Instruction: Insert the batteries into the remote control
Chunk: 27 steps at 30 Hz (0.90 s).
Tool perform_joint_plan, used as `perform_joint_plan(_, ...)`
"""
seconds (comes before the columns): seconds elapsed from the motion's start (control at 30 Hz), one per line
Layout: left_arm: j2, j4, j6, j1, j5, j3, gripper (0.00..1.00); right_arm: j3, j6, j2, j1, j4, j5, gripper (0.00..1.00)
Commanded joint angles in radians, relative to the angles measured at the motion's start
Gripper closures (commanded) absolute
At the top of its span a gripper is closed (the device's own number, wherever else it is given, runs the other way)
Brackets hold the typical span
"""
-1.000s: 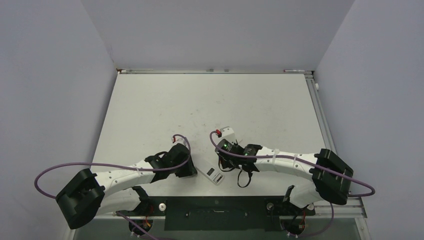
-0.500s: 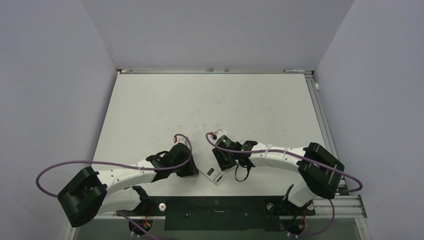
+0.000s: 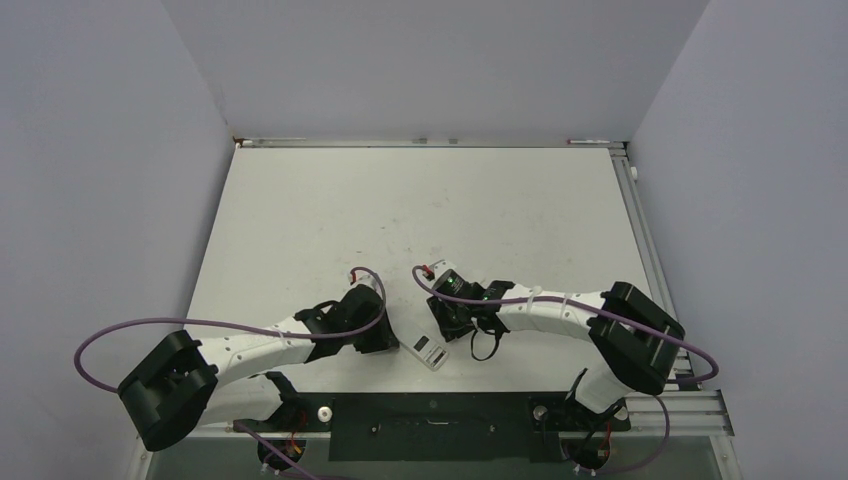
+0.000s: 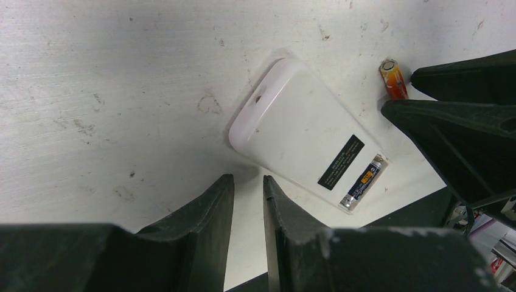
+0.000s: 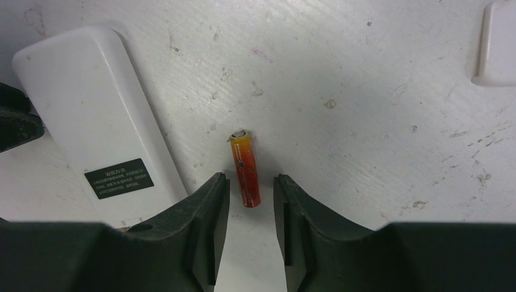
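Got the right jaws released, straddling one end of the reddish battery [image 5: 244, 170], gaps both sides. Lying flat on the desk [image 5: 377, 121], just beside the remote control [image 5: 91, 109]. Left jaws nearly together, grasping nothing, tips just short of the remote's rounded end. Back-side up, dark battery [image 4: 363, 182] already seated.

White table [image 3: 300, 220], scuffed and speckled; plain pale grey walls [image 3: 420, 60] on three sides; even light.

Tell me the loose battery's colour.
The battery is orange shading to red; right wrist view shows it best.
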Motion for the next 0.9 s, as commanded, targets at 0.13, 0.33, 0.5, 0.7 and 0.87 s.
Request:
perform_joint_plan(0.13, 0.025, -0.042, 0.028, 0.003, -0.004, 0.001, 0.78, -0.039, -0.018, 0.016, 0.005, 0.003, -0.01, 0.7)
perform_joint_plan(0.33, 0.04, -0.034, 0.028, 0.002, 0.003, 0.007, 0.78, -0.031, -0.006, 0.028, 0.067, -0.055, 0.103, 0.72)
perform_joint_plan(0.5, 0.053, -0.024, 0.028, 0.003, 0.006, 0.016, 0.78, -0.038, 0.008, 0.045, 0.09, -0.065, 0.123, 0.86)
perform_joint_plan(0.7, 0.056, -0.023, 0.028, 0.003, 0.006, 0.014, 0.78, -0.052, 0.027, 0.032, 0.099, -0.059, 0.137, 0.92)
perform_joint_plan(0.87, 0.084, -0.009, 0.033, 0.002, 0.006, 0.024, 0.78, -0.042, 0.048, -0.033, 0.1, -0.083, 0.176, 0.91)
